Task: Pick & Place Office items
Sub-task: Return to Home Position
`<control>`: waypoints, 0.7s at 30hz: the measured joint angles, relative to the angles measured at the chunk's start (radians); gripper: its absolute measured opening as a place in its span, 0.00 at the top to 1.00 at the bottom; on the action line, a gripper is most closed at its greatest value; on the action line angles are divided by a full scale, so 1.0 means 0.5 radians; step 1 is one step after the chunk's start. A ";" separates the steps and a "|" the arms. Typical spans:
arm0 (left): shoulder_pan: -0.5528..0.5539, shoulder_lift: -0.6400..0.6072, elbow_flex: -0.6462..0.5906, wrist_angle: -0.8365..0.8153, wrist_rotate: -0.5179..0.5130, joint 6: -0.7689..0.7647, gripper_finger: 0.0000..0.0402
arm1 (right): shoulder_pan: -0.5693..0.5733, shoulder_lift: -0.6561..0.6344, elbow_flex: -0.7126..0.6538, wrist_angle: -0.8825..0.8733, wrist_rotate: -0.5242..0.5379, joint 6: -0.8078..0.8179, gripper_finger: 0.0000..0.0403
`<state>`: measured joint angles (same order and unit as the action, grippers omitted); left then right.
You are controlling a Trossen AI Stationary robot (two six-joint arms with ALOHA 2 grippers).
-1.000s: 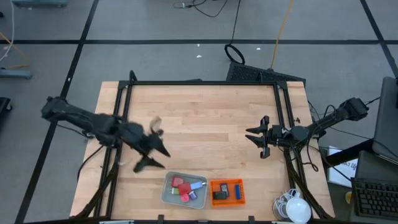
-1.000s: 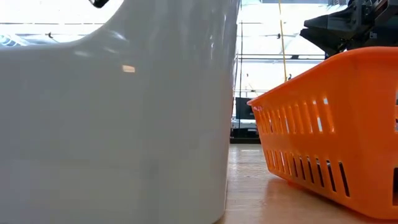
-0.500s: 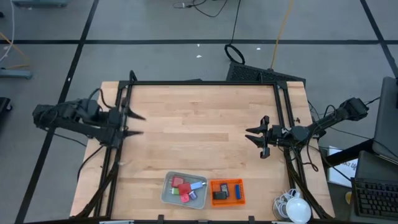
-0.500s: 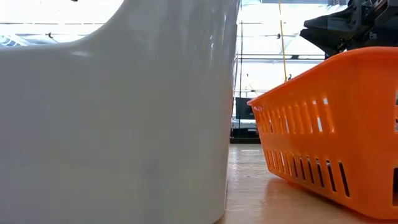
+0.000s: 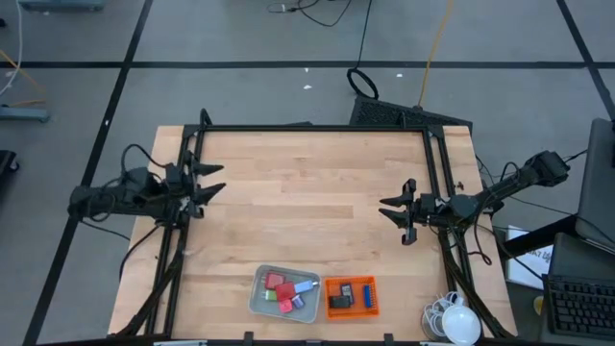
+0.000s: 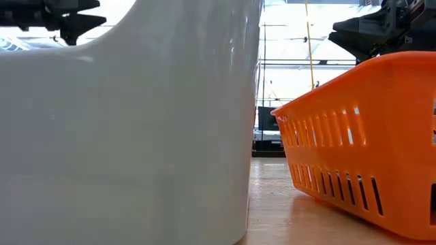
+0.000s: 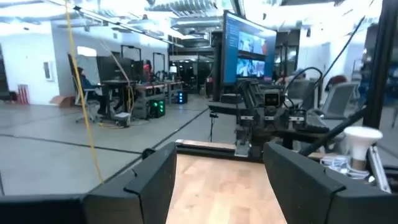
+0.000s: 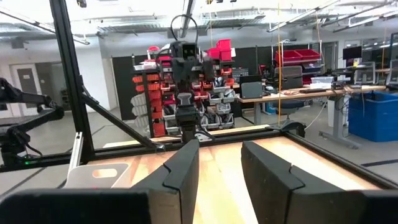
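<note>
1. Small red plastic blocks [image 5: 279,283], a green block [image 5: 285,307] and a white-blue piece [image 5: 304,286] lie bunched together inside the shallow grey plastic tray [image 5: 256,298]. The tray sits near the edge of the light wooden tabletop [image 5: 307,192] at the bottom of the high view.
2. A black flat piece [image 5: 338,302] and a blue block [image 5: 366,296] lie in the orange mesh plastic basket [image 5: 351,280], just beside the tray on its right.
3. Low view: the tray wall [image 6: 136,136] fills the left and the basket [image 6: 361,136] the right. A narrow strip of bare wood shows between them, so they are not touching.
4. The left hand [image 5: 217,179] hangs over the tabletop's left edge, well apart from the tray. In the left wrist view [image 7: 221,186] its fingers are spread wide, with nothing between them.
5. The right hand [image 5: 386,208] hangs over the right side of the tabletop, pointing inward, well apart from the basket. In the right wrist view [image 8: 221,174] its fingers are parted with a narrower gap, and it is empty.
</note>
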<state>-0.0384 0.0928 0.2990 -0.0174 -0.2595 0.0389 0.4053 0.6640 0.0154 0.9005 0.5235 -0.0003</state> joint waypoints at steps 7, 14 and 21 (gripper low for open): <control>0.082 -0.176 -0.216 0.000 0.284 -0.101 0.39 | 0.001 -0.005 0.000 -0.002 -0.001 -0.035 0.72; 0.144 -0.174 -0.397 0.127 0.353 -0.211 0.39 | 0.000 -0.026 0.000 -0.006 -0.001 -0.065 0.72; 0.173 -0.174 -0.553 0.342 0.435 -0.234 0.39 | 0.000 -0.149 0.000 -0.060 -0.011 -0.076 0.72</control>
<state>0.0483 0.0059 0.0223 0.1539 -0.0418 -0.0779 0.4054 0.5897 0.0154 0.8703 0.5180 -0.0383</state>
